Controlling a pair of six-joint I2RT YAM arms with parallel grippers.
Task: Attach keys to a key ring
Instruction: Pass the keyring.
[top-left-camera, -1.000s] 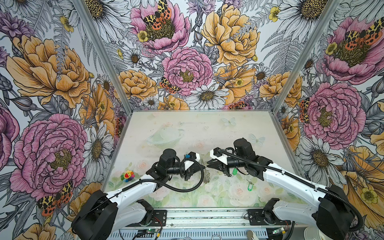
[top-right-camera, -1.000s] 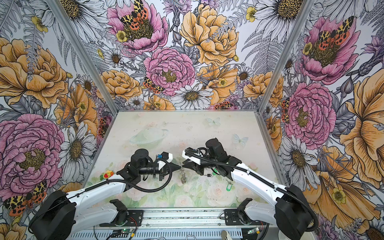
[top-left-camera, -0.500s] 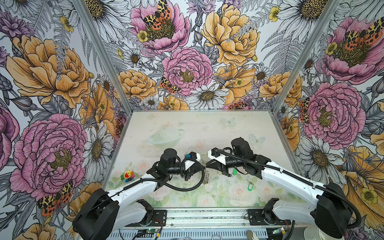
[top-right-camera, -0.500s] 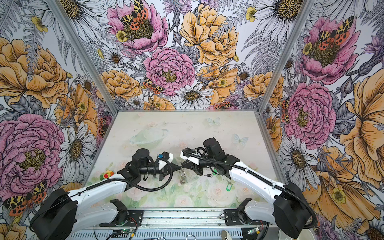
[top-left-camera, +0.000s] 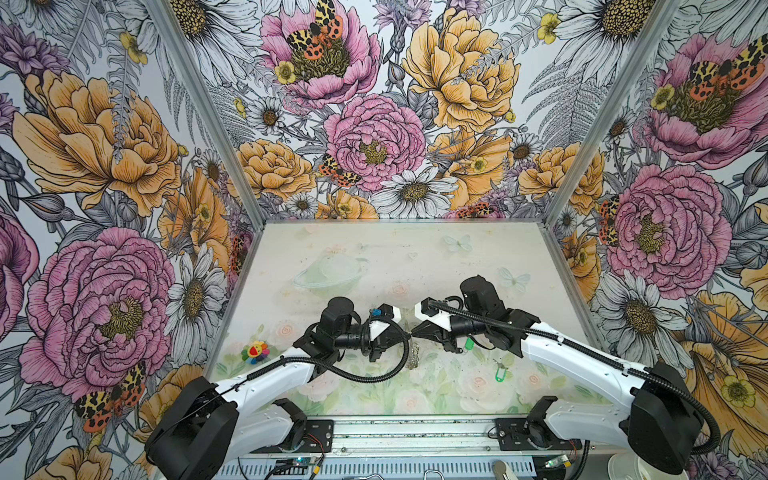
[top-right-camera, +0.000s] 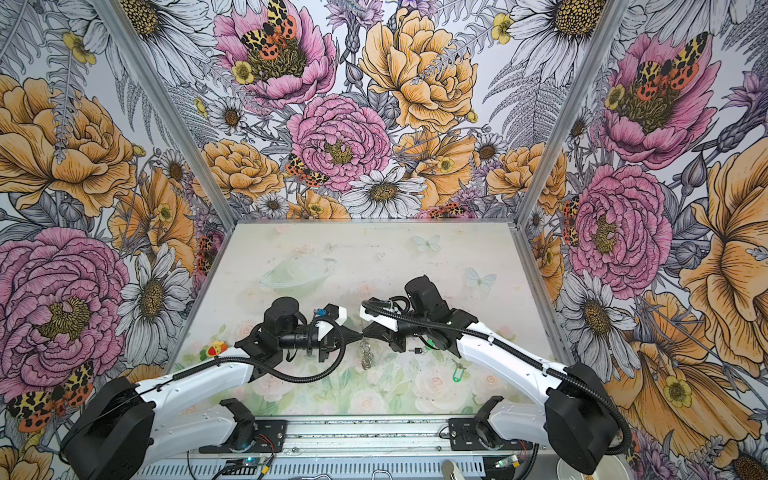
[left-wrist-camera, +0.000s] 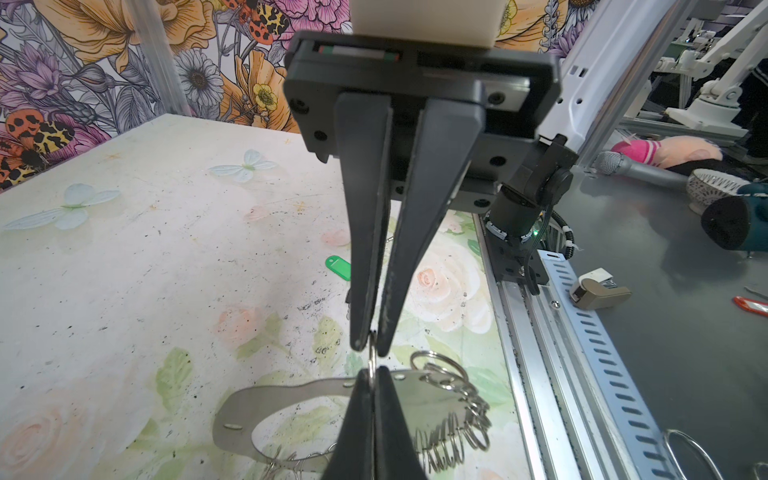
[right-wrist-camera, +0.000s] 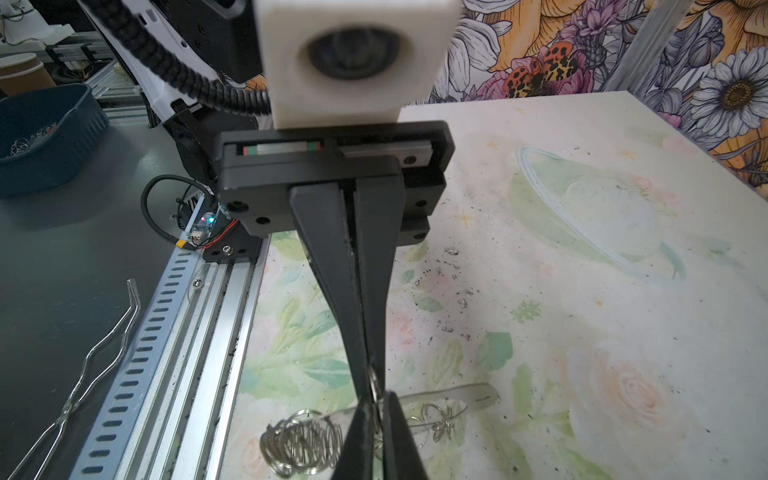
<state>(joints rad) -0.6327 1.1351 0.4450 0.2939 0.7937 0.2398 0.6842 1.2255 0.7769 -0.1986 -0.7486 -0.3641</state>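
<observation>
Left gripper (left-wrist-camera: 374, 376) and right gripper (left-wrist-camera: 370, 343) meet tip to tip. The left is pinched tight and the right is closing on the same wire ring (left-wrist-camera: 373, 358) of the key ring (left-wrist-camera: 299, 392). Its grey plate sits just under the tips, over the table (top-left-camera: 374, 257). One green-tagged key (top-left-camera: 468, 344) is near the key ring, under the right arm (top-left-camera: 582, 353). Second green-tagged key (top-left-camera: 500, 374) is farther out on the same side, flat on the table.

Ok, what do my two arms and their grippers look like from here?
The left arm and right arm have white shells, black joints and bulky black shoulders. A black corrugated cable runs along each. The left gripper and right gripper are black blocks with a red-and-green striped rail, two long tapering dark grey fingers and a white boxy camera housing.
</observation>
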